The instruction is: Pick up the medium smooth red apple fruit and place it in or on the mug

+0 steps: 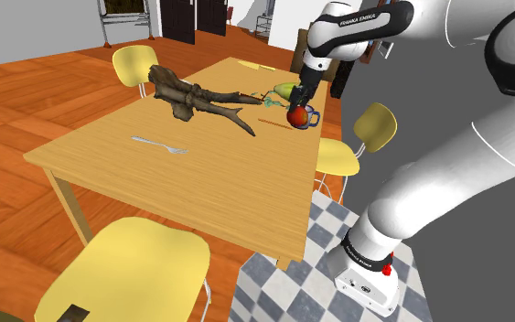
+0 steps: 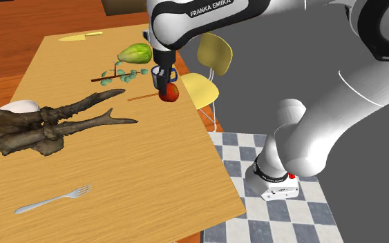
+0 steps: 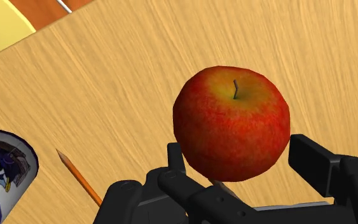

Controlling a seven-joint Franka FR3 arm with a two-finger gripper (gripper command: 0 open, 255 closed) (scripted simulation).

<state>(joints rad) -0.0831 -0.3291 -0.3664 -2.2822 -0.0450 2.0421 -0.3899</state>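
Apple point(image 3: 231, 124) first: I am clamping it between the two fingers of my tool point(image 3: 236, 156), stem up, and judging it clear of the tabletop point(image 3: 139, 76) so it can travel. Just beyond, near the tabletop's edge, a pencil point(image 3: 79, 175) is lying beside the mug point(image 3: 2, 168), whose print is carrying no readable words. Farther back, my arm point(image 1: 365, 20) is showing FRANKA EMIKA.

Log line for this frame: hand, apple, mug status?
hand: shut on red apple | mug: apart from apple, on table | step: apple not yet in mug
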